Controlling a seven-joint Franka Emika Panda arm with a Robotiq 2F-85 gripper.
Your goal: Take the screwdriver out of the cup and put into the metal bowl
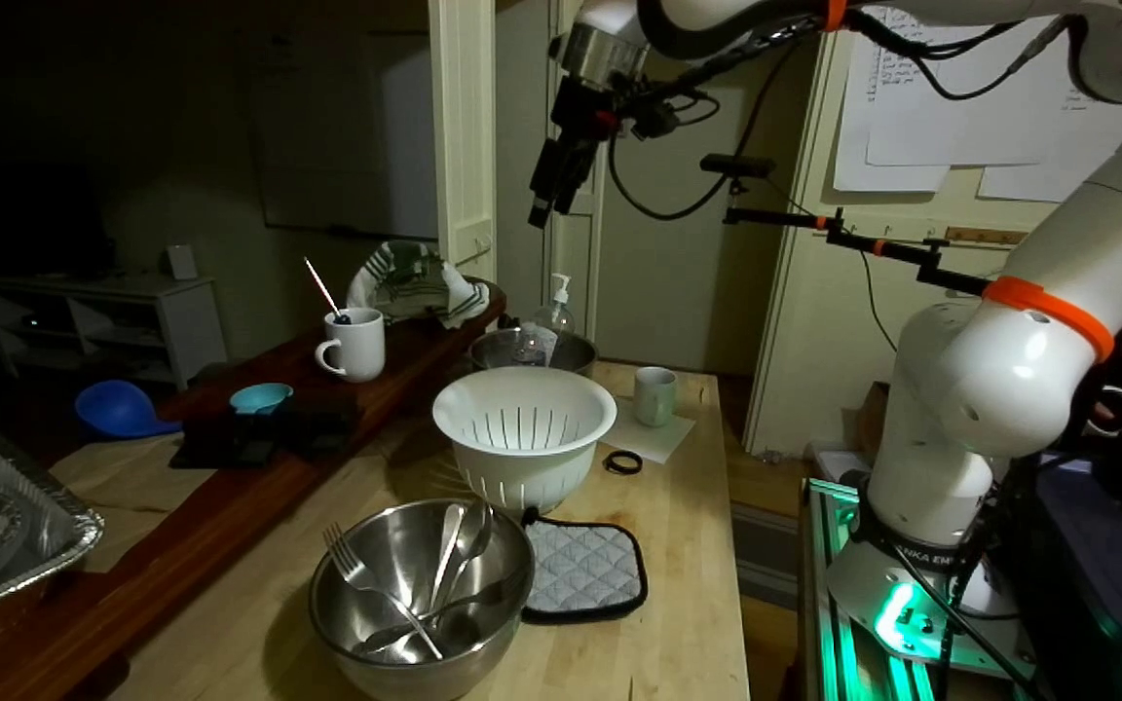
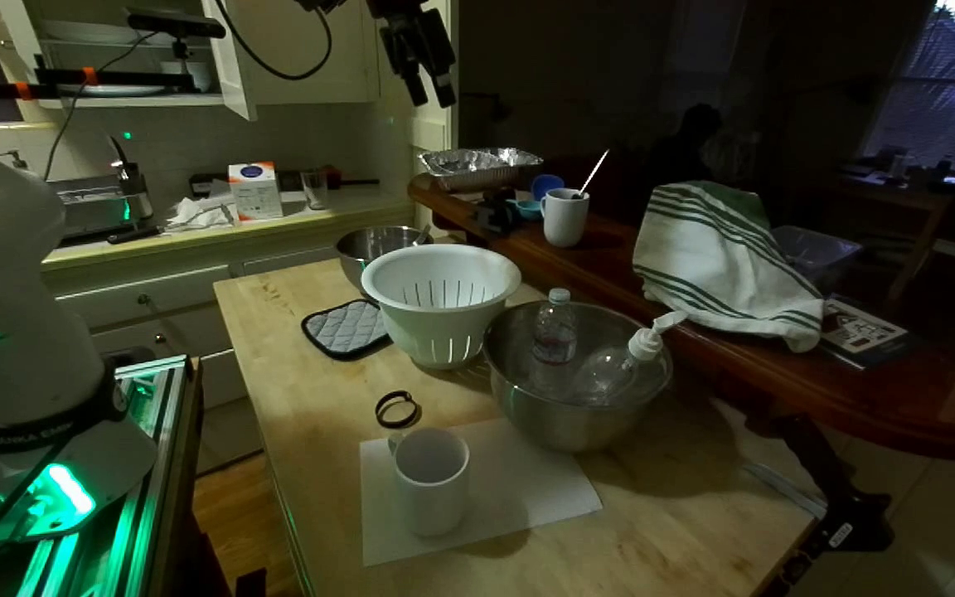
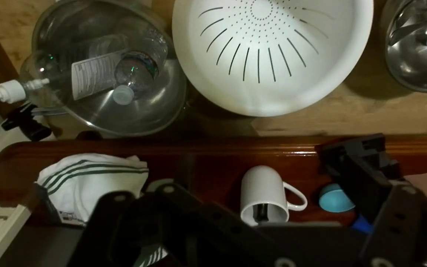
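Wood table (image 2: 652, 531) carries two steel bowls (image 1: 388, 545) (image 2: 560, 423), colander (image 1: 522, 469), pot holder (image 1: 585, 574), black ring (image 2: 415, 410), paper (image 2: 519, 497) — dark ledge (image 2: 608, 250) carries white mug (image 2: 564, 220).

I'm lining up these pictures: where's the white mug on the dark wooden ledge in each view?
In an exterior view, the mug is left of centre, mid-height.
In an exterior view, the mug is right of centre, upper half.
Wrist view: the mug is right of centre, lower half.
Shared landmark: the white colander.

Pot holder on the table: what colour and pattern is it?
The pot holder is grey, quilted in diamonds, black-edged; clearest in an exterior view.
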